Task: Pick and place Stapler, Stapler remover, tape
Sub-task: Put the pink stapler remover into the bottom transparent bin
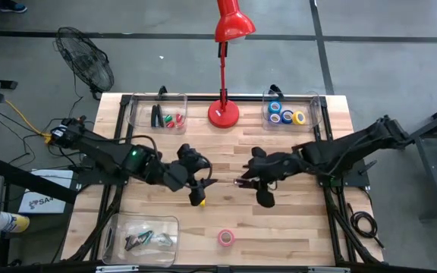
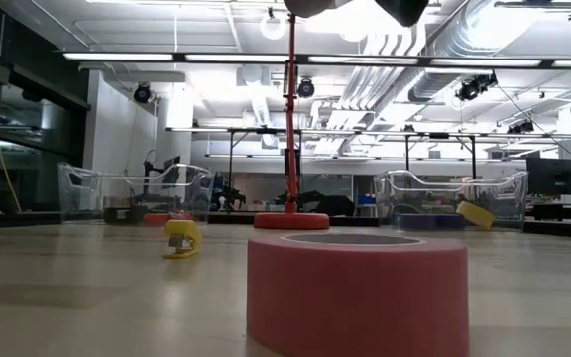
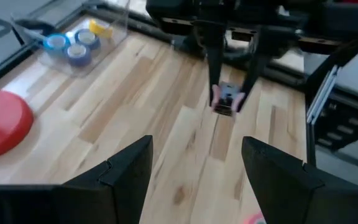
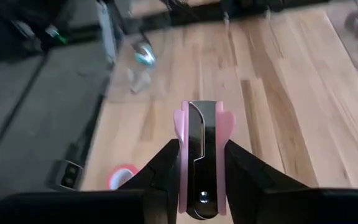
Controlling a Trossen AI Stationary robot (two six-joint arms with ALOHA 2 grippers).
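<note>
While both dark arms reach in over the middle of the pale wooden table (image 1: 294,220), we see the right gripper (image 4: 201,163) clenched around a small pink and chrome staple remover (image 4: 202,146), which it holds up above the boards; the left wrist view shows the same pink remover (image 3: 227,99) pinched between the right arm's thin fingers. Facing it, the left gripper (image 3: 194,171) hangs with its two dark fingers spread wide and nothing between them. Just beside the left gripper a small yellow stapler lies on the table. A pink tape roll (image 1: 226,238) sits near the front edge, well apart from both grippers. At the back right corner a clear plastic bin (image 1: 315,105) holds blue and yellow tape rolls (image 1: 285,114). At the back left a second clear bin (image 1: 139,114) holds a slim black stapler (image 1: 155,115) beside small red and green items. A third clear tray (image 1: 112,235) stands at the front left. A red desk lamp (image 1: 224,112) stands at the back centre.
</note>
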